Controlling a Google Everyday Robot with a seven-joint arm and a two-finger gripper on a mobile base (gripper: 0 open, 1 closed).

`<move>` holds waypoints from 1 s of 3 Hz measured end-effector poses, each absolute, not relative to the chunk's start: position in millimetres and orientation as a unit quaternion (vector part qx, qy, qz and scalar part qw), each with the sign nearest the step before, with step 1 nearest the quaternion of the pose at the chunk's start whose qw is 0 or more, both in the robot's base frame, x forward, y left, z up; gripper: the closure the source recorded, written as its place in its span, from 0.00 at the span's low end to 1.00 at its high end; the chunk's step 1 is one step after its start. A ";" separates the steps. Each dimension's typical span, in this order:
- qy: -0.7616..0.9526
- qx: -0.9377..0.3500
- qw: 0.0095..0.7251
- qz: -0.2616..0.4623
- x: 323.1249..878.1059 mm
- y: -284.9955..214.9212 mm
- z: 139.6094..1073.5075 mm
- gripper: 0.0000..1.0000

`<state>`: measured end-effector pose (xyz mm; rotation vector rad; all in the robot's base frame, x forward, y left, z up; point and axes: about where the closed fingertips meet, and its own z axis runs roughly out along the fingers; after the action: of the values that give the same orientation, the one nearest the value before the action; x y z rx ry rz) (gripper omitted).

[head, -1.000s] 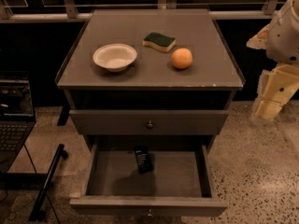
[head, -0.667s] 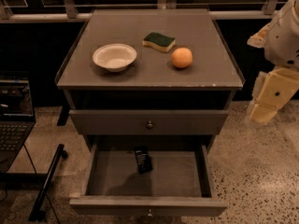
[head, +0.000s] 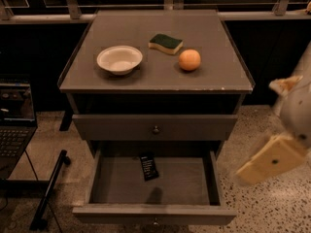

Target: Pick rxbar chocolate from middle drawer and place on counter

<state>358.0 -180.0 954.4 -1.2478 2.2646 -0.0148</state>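
The rxbar chocolate point(head: 149, 166) lies in the open middle drawer point(head: 184, 181). My tool point(head: 272, 160) hangs right of it, well apart; I cannot tell its state.

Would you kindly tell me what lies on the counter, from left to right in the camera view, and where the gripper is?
Left to right: bowl → sponge → orange. The gripper hangs further right, off the counter, beside the open middle drawer.

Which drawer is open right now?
The lower drawer, pulled out with the black bar inside; the drawer above is shut. The gripper hangs right of it.
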 end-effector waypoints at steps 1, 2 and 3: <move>0.855 -0.418 0.299 0.069 361.6 -172.6 882.8 0.00; 0.857 -0.389 0.323 0.101 374.8 -165.7 864.3 0.00; 0.852 -0.387 0.344 0.079 364.3 -162.8 876.2 0.00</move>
<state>364.3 -162.8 876.2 -1.0052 2.2133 0.2060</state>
